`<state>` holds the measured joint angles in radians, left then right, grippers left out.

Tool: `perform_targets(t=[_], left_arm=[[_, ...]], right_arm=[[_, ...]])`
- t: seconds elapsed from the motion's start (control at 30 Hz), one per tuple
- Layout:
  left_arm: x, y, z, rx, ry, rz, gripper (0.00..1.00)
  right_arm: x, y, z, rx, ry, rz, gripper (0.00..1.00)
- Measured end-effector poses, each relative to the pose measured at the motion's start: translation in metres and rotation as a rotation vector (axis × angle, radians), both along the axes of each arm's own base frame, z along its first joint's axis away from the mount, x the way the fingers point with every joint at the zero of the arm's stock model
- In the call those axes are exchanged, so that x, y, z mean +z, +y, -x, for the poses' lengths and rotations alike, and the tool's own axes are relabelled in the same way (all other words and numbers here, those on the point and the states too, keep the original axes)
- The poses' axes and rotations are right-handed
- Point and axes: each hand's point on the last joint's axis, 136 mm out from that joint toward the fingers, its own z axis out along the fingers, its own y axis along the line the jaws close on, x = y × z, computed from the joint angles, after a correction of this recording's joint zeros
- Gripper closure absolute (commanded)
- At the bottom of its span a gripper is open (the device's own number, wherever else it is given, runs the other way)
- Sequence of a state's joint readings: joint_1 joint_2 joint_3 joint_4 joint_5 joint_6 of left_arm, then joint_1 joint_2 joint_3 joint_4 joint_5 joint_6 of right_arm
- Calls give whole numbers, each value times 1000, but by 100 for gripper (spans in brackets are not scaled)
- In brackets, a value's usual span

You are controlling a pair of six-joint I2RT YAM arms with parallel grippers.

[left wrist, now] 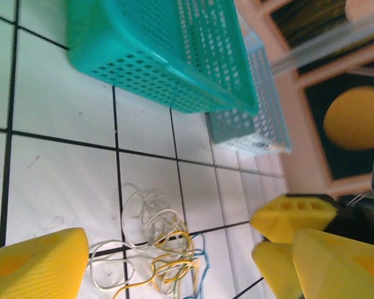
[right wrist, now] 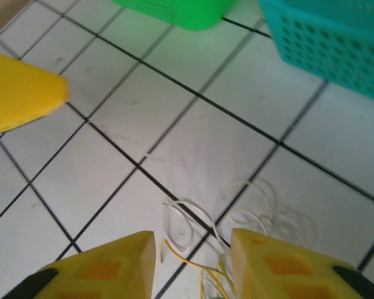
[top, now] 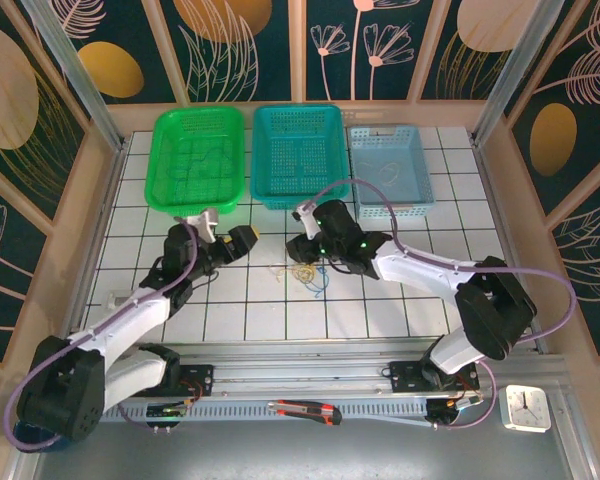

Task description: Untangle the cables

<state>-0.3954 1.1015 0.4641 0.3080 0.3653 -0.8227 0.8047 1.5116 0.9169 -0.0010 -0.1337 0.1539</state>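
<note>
Lying in one loose clump near the middle of the table (top: 280, 320), the cables (top: 305, 272) show whitish, yellow and blue strands. Three baskets line the far edge: a green basket (top: 198, 160), a teal basket (top: 300, 155) and a pale blue basket (top: 390, 170). Of the two grippers, the left gripper (top: 245, 240) sits just left of the clump, fingers wide apart. The right gripper (right wrist: 193, 258) hovers over it, fingers parted, with strands below the gap.

Left pincer (top: 245, 240) parted wide, right pincer (right wrist: 192, 242) ajar

Cables (top: 302, 272) are lying on the bench (top: 380, 310), baskets (top: 300, 108) sitting behind them, left tool (top: 242, 240) hovering left of them, right tool (right wrist: 192, 246) hovering over them.
</note>
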Motion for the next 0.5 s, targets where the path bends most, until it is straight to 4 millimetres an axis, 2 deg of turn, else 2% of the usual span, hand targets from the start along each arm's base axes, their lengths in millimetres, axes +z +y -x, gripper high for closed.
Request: perform_targets(t=[0.1,0.23,0.37,0.5], left_arm=[[-7,-23,6,-88,-21,-132,20],[-45,-45,23,-192,2,-344,23],[-81,-51,39,-277,25,-527,31],[-99,-49,45,-326,17,-641,36]], right_arm=[[-19,-16,-3,-95,58,6,56],[-43,-37,-2,-213,129,14,53],[-56,-51,2,-291,178,7,52],[-56,-54,3,-325,191,-17,52]])
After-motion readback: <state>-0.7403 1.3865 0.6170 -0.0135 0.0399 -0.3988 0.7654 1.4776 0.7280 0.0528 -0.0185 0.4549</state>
